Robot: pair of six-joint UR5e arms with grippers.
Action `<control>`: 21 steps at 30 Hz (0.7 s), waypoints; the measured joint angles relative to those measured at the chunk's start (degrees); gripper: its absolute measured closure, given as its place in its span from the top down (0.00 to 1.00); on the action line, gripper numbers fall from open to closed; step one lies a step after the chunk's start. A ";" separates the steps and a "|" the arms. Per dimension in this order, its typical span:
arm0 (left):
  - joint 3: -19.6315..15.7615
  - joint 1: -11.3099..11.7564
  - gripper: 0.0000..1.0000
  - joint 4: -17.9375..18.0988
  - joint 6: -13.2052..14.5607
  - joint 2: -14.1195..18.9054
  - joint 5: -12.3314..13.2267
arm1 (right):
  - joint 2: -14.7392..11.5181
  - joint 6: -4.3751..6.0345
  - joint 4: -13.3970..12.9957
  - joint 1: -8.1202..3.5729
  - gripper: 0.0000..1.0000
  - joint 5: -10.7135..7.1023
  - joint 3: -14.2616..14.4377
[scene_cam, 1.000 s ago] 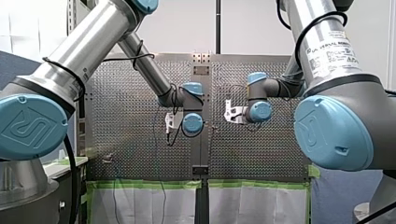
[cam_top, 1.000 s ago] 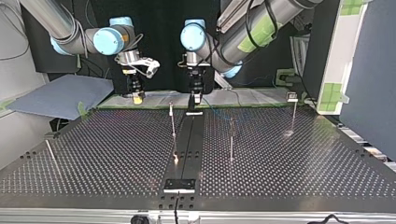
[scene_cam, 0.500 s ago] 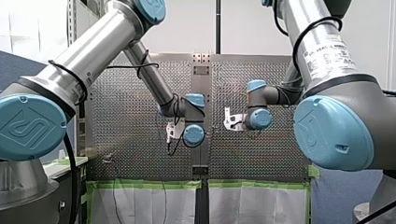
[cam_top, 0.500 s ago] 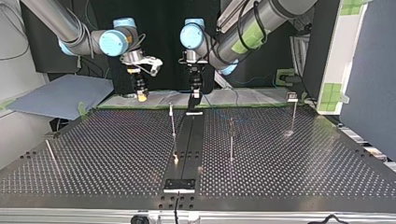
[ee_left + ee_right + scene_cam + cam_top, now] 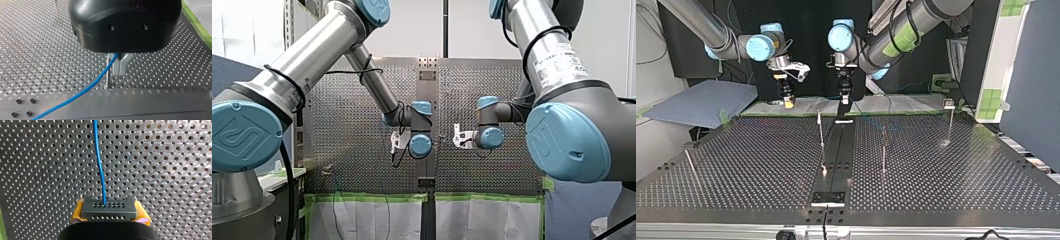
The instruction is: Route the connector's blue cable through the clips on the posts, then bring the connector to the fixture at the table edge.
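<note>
Blue cable [image 5: 82, 91] is seen, left wrist view, issuing from between the left arm's metal fingers [image 5: 125, 61], closed at the tips, just beside a post [image 5: 107, 75]; a sideways pull is judged likely to snag it. Right wrist view: connector [image 5: 109, 208] is clamped between yellow-padded fingers [image 5: 78, 212]; excess tension could drag it loose. Top view: left arm [image 5: 896, 35] and right arm [image 5: 711, 30] are posed wrist-down at the table's [image 5: 761, 160] far edge.

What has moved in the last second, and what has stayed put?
In the top view my right gripper, shut on the connector, slid toward the middle, nearer my left gripper. In the front view both arms' wrists sank lower. The posts stayed put.
</note>
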 joint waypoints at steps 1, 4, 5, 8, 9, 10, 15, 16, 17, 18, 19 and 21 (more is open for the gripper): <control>0.04 -0.01 0.00 0.01 0.05 0.00 -0.02 | 0.21 -0.01 -0.48 -0.15 0.00 -0.09 -0.01; 0.32 -0.01 0.00 0.16 0.20 -0.30 -0.04 | 0.69 -0.02 -1.91 -0.74 0.00 -0.35 -0.02; 0.52 -0.04 0.00 0.13 0.25 -0.53 -0.05 | 0.79 -0.02 -2.21 -0.92 0.00 -0.43 -0.04; 1.06 -0.32 0.00 0.25 0.21 -1.43 -0.26 | 0.99 0.01 -2.85 -1.49 0.00 -0.84 -0.03; 1.19 -0.45 0.00 0.54 0.08 -1.66 -0.46 | 1.02 0.03 -3.11 -1.73 0.00 -1.10 -0.05; 1.31 -0.53 0.00 0.75 0.01 -1.78 -0.62 | 1.04 0.06 -3.31 -1.91 0.00 -1.32 -0.06; 2.46 -0.83 0.00 1.06 -0.08 -2.01 -0.98 | 1.22 0.23 -4.27 -2.99 0.00 -2.39 -0.07; 2.65 -0.88 0.00 1.07 -0.08 -2.02 -0.98 | 1.28 0.27 -4.42 -3.17 0.00 -2.52 -0.08; 2.82 -0.94 0.00 1.07 -0.08 -2.04 -0.96 | 1.37 0.31 -4.55 -3.35 0.00 -2.65 -0.13; 3.00 -1.02 0.00 1.07 -0.08 -2.07 -0.92 | 1.54 0.35 -4.66 -3.58 0.00 -2.81 -0.21; 3.10 -1.08 0.00 1.06 -0.08 -2.08 -0.87 | 1.70 0.35 -4.69 -3.73 0.00 -2.92 -0.31; 3.24 -1.25 0.00 1.00 -0.07 -2.09 -0.75 | 2.15 0.30 -4.65 -4.05 0.00 -3.08 -0.55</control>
